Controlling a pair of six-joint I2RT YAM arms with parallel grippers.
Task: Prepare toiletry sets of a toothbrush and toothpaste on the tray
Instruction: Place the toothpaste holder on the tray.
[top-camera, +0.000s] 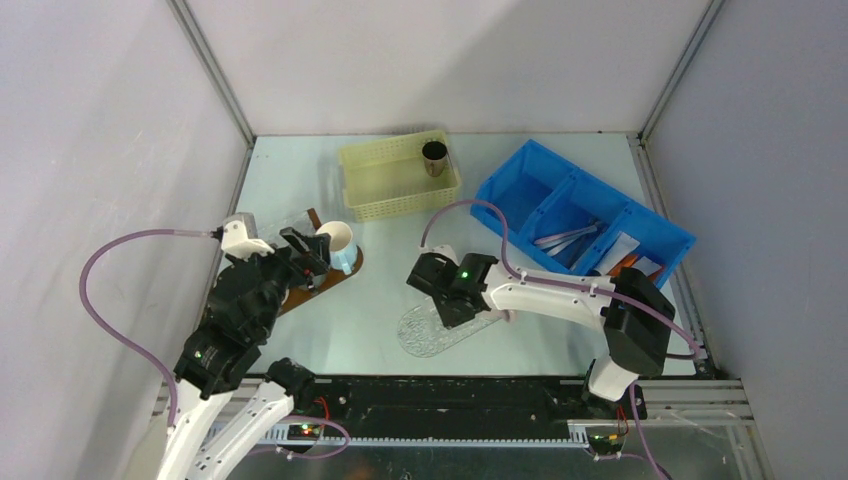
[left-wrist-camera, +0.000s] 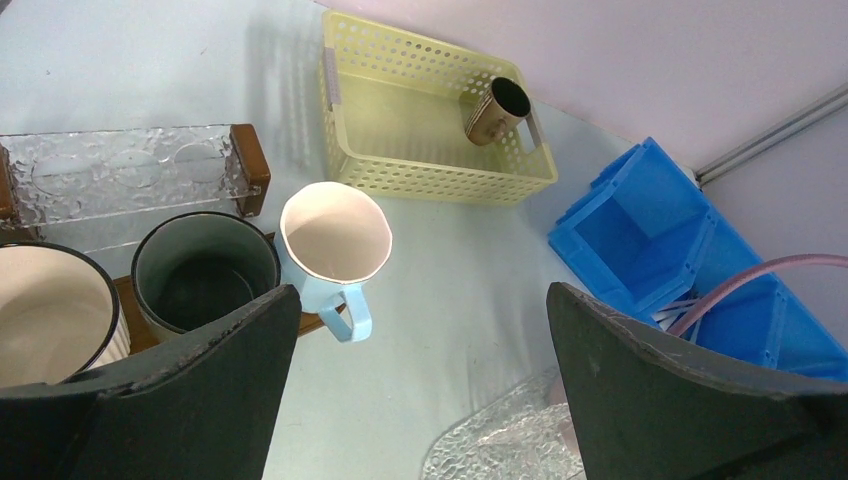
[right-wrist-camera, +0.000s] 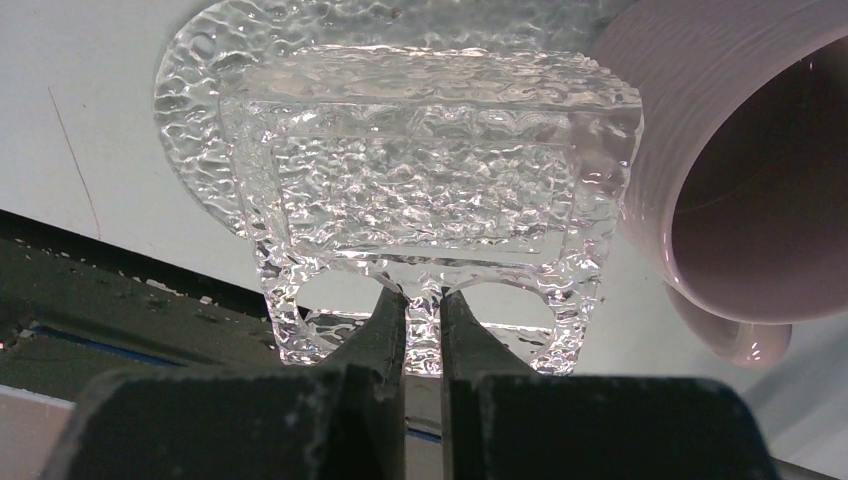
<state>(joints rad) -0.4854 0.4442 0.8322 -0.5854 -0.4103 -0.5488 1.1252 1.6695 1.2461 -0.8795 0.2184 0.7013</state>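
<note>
No set is assembled. The blue bin (top-camera: 520, 190), well to the right of the right gripper (right-wrist-camera: 424, 310), holds every toothbrush (top-camera: 563, 238) and tube (top-camera: 620, 247) seen. That gripper is clenched on a clear holder (right-wrist-camera: 430, 170) over the clear tray (top-camera: 425, 335). A pink mug (right-wrist-camera: 740, 180) crowds just right of its fingers. The left gripper (left-wrist-camera: 422, 295) is splayed and empty above the mugs (left-wrist-camera: 335, 235), with the yellow basket (left-wrist-camera: 430, 180) beyond.

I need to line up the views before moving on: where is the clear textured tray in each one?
Top external: clear tray, low centre.
Left wrist: bottom edge, right of centre.
Right wrist: fills the centre, pinched by the right hand.
Landmark: blue bin, right of the tray in top external and left wrist; not in right wrist.
</note>
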